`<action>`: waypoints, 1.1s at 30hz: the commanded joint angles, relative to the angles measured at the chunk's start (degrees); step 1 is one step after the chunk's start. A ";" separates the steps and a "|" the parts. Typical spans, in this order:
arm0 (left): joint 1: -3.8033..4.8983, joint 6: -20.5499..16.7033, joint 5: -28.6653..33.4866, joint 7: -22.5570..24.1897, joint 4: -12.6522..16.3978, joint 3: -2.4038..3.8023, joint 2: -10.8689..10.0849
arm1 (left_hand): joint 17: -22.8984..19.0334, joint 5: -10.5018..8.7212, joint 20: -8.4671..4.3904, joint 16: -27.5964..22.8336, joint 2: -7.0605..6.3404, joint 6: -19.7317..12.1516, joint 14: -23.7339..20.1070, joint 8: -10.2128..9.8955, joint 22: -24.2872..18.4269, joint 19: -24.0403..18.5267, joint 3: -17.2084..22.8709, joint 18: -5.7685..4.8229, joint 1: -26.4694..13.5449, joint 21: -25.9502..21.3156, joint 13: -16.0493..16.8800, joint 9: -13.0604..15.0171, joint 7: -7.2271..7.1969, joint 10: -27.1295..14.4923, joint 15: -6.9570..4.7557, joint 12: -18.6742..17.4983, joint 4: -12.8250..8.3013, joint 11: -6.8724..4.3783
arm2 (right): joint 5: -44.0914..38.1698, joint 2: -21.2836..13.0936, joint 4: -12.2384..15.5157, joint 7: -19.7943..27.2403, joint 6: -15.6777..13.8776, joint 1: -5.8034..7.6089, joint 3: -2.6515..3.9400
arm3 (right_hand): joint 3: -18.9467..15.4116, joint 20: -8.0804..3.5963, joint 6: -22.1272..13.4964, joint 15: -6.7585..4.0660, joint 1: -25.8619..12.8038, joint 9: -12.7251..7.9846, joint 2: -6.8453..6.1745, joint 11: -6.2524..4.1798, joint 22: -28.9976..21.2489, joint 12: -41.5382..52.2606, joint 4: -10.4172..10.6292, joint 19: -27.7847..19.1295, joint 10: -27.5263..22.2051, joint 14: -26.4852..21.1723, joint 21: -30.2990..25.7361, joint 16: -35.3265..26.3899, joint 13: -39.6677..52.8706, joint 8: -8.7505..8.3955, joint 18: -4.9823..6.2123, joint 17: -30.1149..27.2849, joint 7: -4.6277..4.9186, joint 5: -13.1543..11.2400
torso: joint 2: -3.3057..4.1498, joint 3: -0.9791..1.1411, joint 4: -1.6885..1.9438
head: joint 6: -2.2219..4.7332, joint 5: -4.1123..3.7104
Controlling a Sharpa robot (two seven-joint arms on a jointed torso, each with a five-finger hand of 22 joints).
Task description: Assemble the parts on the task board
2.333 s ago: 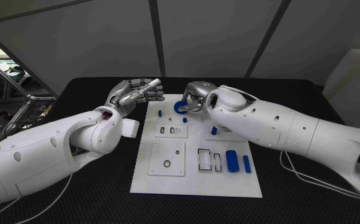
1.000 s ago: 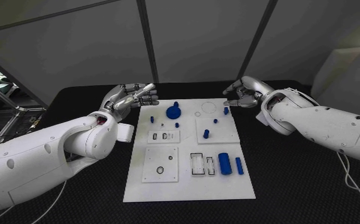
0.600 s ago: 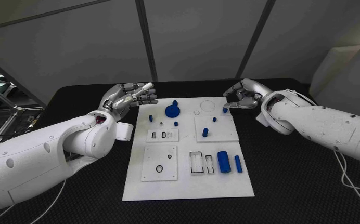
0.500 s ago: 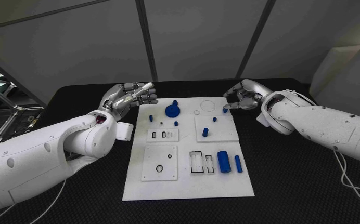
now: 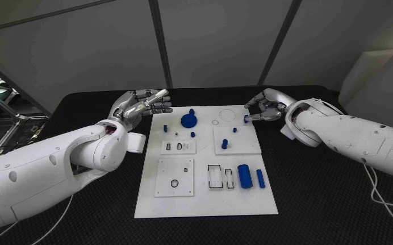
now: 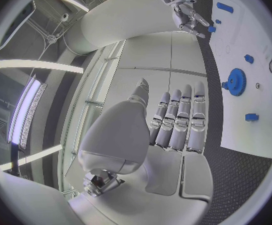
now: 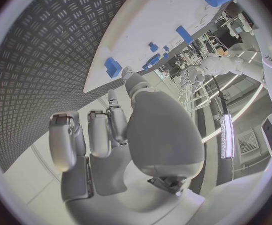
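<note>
Head view showed the right hand (image 5: pixel 263 107) at the board's (image 5: pixel 205 196) far right corner, fingers bunched close around a small blue peg (image 5: pixel 246 119) that stood near that edge. Whether the fingers had actually closed on the peg could not be told; the right wrist view only showed the peg (image 7: pixel 112 65) just past the fingertips (image 7: pixel 128 73), by the board's edge, with no clear contact.

The left hand (image 5: pixel 141 105) hovered off the board's far left corner, palm sideways, fingers apart and holding nothing. In the left wrist view its fingers (image 6: pixel 181 119) lay straight and side by side, with the gear (image 6: pixel 236 79) on the board beyond them.

The gear (image 5: pixel 189 121) sat at the far end of the board, a few short pegs stood round the middle, and a thick cylinder (image 5: pixel 244 176) and a thin bar (image 5: pixel 259 178) lay loose at the near right, beside open slots.

I judged the step in hand to be picking up the corner peg, with most of the assembly not yet done. The next move would call for a firm pinch on the peg, a straight lift clear of the board, then careful alignment over its socket; so small a part could easily slip or tip.
</note>
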 commanded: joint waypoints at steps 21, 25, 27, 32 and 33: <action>0.01 0.66 -0.25 0.34 -0.31 0.06 0.26 | 0.07 0.02 0.14 -0.26 0.50 -0.13 0.18 -0.33 -0.12 -0.26 -0.04 -0.33 0.19 -0.28 -0.09 -0.06 0.74 0.00 0.42 -0.32 -0.30 0.38 | -1.66 0.66 -1.20 -0.28 3.71 -0.40 0.02 | 0.34 0.34 2.04 0.31 -0.28 0.40 1.54 0.20 14.93 0.45 -0.94 5.82 0.25 3.45 0.10 0.27 2.72 0.69 -0.82 2.07 -0.21 0.43 | -0.01 0.02 -0.02 | -0.41 0.06; 0.00 0.66 -0.25 0.34 -0.36 0.06 0.30 | 0.07 0.02 0.14 -0.26 0.50 -0.13 0.18 -0.33 -0.12 -0.26 -0.04 -0.33 0.19 -0.28 -0.09 -0.06 0.74 0.00 0.42 -0.32 -0.30 0.38 | -2.08 0.90 -1.51 -0.33 4.01 -0.42 0.02 | 0.49 0.31 2.36 0.28 -0.32 0.43 1.83 0.16 15.10 0.68 -1.07 5.92 0.36 3.52 0.18 0.42 2.91 0.72 -0.87 2.35 -0.25 0.53 | -0.01 0.03 -0.04 | -0.43 0.03; -0.01 0.66 -0.25 0.33 -0.37 0.06 0.31 | 0.07 0.02 0.14 -0.26 0.50 -0.13 0.18 -0.33 -0.12 -0.26 -0.04 -0.33 0.19 -0.28 -0.09 -0.06 0.74 0.00 0.42 -0.32 -0.30 0.38 | -2.16 1.00 -1.65 -0.33 4.09 -0.43 0.02 | 0.58 0.30 2.47 0.26 -0.32 0.43 1.97 0.14 15.10 0.70 -1.13 5.92 0.37 3.54 0.18 0.47 2.92 0.72 -0.87 2.44 -0.26 0.57 | -0.03 0.04 -0.03 | -0.49 0.03; -0.01 0.66 -0.25 0.31 -0.40 0.06 0.32 | 0.07 0.02 0.14 -0.26 0.50 -0.13 0.18 -0.33 -0.12 -0.26 -0.04 -0.33 0.19 -0.28 -0.09 -0.06 0.74 0.00 0.42 -0.32 -0.30 0.38 | -2.49 1.33 -2.10 -0.48 4.41 -0.45 0.02 | 0.69 0.29 2.55 0.25 -0.31 0.42 2.15 0.13 15.10 0.93 -1.23 5.92 0.47 3.60 0.18 0.62 3.11 0.69 -0.87 2.72 -0.27 0.63 | -0.01 0.01 -0.01 | -0.45 0.26; -0.01 0.65 -0.25 0.31 -0.40 0.06 0.32 | 0.07 0.02 0.14 -0.26 0.50 -0.13 0.18 -0.33 -0.12 -0.26 -0.04 -0.33 0.19 -0.28 -0.09 -0.06 0.74 0.00 0.42 -0.32 -0.30 0.38 | -2.58 1.43 -2.19 -0.49 4.46 -0.45 0.02 | 0.77 0.28 2.61 0.24 -0.33 0.41 2.29 0.13 15.10 1.04 -1.26 5.92 0.51 3.64 0.18 0.69 3.20 0.67 -0.87 2.86 -0.27 0.65 | -0.01 0.00 -0.01 | -0.45 0.24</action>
